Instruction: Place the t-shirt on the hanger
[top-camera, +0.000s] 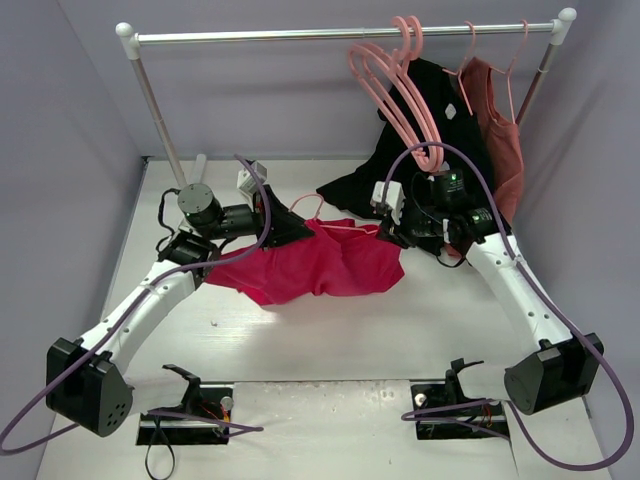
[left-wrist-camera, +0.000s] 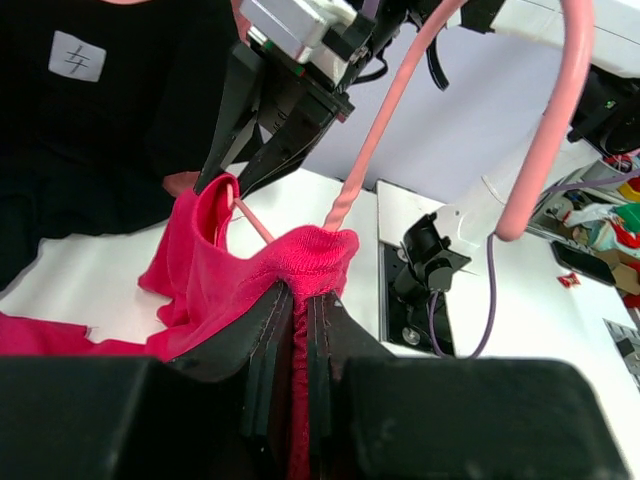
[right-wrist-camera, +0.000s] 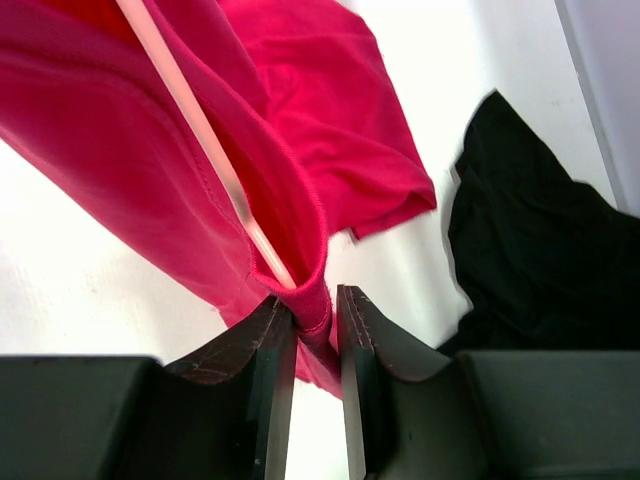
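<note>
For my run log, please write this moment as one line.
left gripper: shut on t-shirt | right gripper: slightly open around t-shirt | hanger: arm inside t-shirt | t-shirt: stretched between grippers

Left arm (top-camera: 150, 300) stretched forward and inward from its base, wrist turned toward centre, jaws nearly closed with a fold of the t-shirt (top-camera: 320, 265) pinched between them. Right arm (top-camera: 515, 285) mirrors it, jaws pointing inward and slightly parted around a t-shirt edge. The two sets of jaws face each other, apart.

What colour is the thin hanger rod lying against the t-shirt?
Light pink. The thin hanger shows best in the right wrist view, against the crimson-pink fabric t-shirt.
</note>
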